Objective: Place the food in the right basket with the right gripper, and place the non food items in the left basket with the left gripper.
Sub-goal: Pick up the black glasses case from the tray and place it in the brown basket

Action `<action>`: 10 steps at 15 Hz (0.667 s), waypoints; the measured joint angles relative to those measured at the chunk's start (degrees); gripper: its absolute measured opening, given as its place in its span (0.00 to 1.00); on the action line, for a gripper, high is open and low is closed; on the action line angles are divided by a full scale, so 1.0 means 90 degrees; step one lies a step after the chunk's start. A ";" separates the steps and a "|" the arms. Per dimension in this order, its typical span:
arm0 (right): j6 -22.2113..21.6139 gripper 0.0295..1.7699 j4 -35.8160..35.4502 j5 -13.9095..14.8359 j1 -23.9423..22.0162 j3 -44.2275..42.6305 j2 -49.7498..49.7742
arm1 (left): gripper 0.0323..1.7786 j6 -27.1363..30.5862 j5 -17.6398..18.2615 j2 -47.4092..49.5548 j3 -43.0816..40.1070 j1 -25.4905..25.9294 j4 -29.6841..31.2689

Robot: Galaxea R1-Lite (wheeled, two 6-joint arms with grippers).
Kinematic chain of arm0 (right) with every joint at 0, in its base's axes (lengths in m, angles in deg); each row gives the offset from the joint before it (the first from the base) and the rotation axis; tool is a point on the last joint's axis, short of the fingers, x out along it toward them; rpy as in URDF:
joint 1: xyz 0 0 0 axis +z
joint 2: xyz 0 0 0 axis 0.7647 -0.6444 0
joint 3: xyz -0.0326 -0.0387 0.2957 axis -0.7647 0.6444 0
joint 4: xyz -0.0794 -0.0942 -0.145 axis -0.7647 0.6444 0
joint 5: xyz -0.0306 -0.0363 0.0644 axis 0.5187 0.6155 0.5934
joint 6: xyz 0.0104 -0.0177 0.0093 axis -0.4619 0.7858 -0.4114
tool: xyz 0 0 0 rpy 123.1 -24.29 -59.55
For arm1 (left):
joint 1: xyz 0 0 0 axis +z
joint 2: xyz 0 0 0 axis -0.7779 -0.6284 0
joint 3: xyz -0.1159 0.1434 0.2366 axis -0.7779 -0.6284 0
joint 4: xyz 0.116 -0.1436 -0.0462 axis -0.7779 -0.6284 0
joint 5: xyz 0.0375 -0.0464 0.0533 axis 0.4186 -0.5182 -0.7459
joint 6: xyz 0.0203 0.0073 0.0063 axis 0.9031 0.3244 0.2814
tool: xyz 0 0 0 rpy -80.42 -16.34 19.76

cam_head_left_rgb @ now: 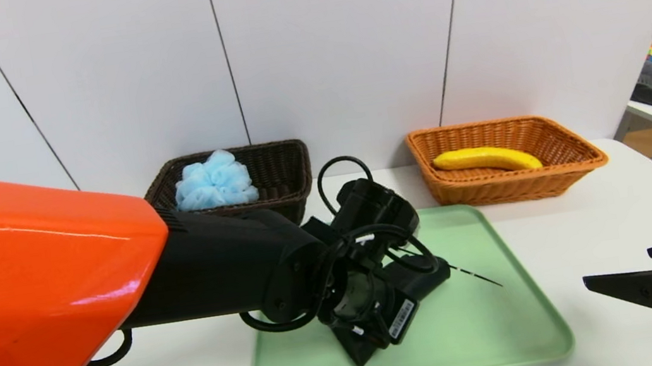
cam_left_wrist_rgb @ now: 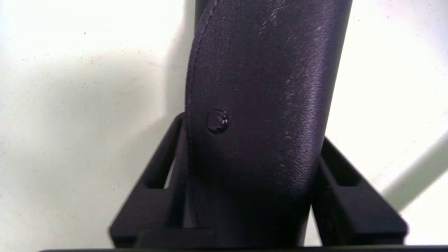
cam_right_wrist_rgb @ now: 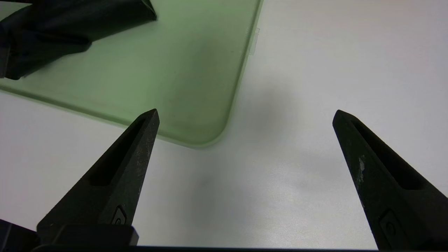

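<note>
Black case between the fingers of the left pincer, over green tray

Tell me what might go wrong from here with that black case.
The left gripper has its fingers around the soft black case over the green tray; it might slip out when lifted. Also, the bath puff already fills part of the dark basket, so the case could catch on the rim.

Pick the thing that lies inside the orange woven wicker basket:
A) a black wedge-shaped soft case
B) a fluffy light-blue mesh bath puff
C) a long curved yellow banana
C: the long curved yellow banana lies inside the orange woven wicker basket.
</note>
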 joint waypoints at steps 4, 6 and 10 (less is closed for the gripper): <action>0.0003 0.97 0.0000 0.0000 0.0000 -0.0018 0.0000 | 0.41 -0.0003 0.0003 0.0020 -0.0007 0.0000 0.0005; 0.0003 0.97 -0.0003 0.0003 0.0000 -0.0020 0.0000 | 0.41 -0.0005 0.0008 0.0054 -0.0007 0.0000 -0.0001; 0.0000 0.97 0.0005 0.0003 0.0000 0.0004 0.0009 | 0.31 -0.0138 0.0018 0.0236 0.0000 0.0085 0.0000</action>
